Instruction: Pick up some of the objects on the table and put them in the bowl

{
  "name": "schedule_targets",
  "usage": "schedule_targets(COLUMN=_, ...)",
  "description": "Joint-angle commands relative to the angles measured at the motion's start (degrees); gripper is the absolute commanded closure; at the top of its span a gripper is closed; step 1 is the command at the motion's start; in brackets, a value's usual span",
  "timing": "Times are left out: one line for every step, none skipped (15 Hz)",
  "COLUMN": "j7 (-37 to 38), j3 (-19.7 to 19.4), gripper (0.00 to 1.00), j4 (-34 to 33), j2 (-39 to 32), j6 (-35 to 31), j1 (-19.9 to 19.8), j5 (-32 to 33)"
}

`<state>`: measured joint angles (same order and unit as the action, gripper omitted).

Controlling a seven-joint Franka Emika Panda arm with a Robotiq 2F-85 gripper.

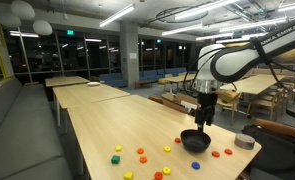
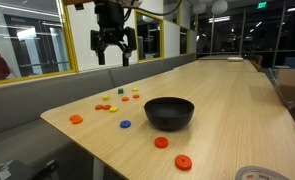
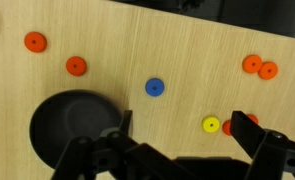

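Observation:
The black bowl (image 1: 195,141) stands on the light-wood table (image 1: 107,120); it also shows in the other exterior view (image 2: 170,112) and in the wrist view (image 3: 72,125). My gripper (image 2: 114,45) hangs open and empty well above the table, near the bowl (image 1: 203,108). In the wrist view my open fingers (image 3: 187,135) frame bare table, with a yellow disc (image 3: 211,125) and a partly hidden red disc (image 3: 229,127) by the right finger. A blue disc (image 3: 154,88) and orange discs (image 3: 76,66) (image 3: 252,64) lie beyond. Several small coloured pieces (image 1: 142,155) (image 2: 112,100) are scattered around the bowl.
A grey tape roll (image 1: 244,141) lies near the table edge beside the bowl, also in the other exterior view (image 2: 255,174). Similar tables (image 1: 72,82) and chairs stand farther back. A cushioned bench (image 1: 22,120) runs along the table.

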<state>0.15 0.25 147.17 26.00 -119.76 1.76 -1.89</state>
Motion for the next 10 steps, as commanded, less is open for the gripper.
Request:
schedule_targets(j7=0.5, j3=1.3, gripper=0.0, j4=-8.1, j2=-13.2, j6=-5.9, j1=1.9, j5=-3.0)
schedule_targets(j7=1.5, j3=1.8, gripper=0.0, j4=-9.9, j2=-16.2, j6=-7.0, j1=2.1, j5=-3.8)
schedule_targets(j7=3.6, j3=2.4, gripper=0.0, j4=-12.2, j2=-19.4, j6=-7.1, j1=2.0, j5=-4.2)
schedule_targets(j7=4.7, j3=2.6, gripper=0.0, j4=-14.2, j2=-22.0, j6=-6.7, j1=2.0, j5=-4.8)
schedule_targets(j7=7.0, j3=2.8, gripper=0.0, j4=-16.4, j2=-24.7, j6=-5.4, j1=1.9, j5=-5.7)
schedule_targets(j7=8.6, j3=3.0, gripper=0.0, j4=-18.3, j2=-26.8, j6=-4.7, j1=1.9, j5=-6.4)
schedule_targets(j7=11.4, j3=3.1, gripper=0.0, j4=-19.6, j2=-29.0, j6=-4.6, j1=1.8, j5=-6.9)
schedule_targets(j7=13.2, j3=3.0, gripper=0.0, j4=-21.1, j2=-30.8, j6=-4.3, j1=1.8, j5=-7.8)
schedule_targets(j7=14.9, j3=2.9, gripper=0.0, j4=-22.5, j2=-32.7, j6=-4.3, j1=1.9, j5=-8.6)
schedule_targets(j7=15.7, j3=3.0, gripper=0.0, j4=-24.0, j2=-34.4, j6=-4.2, j1=2.0, j5=-9.8)
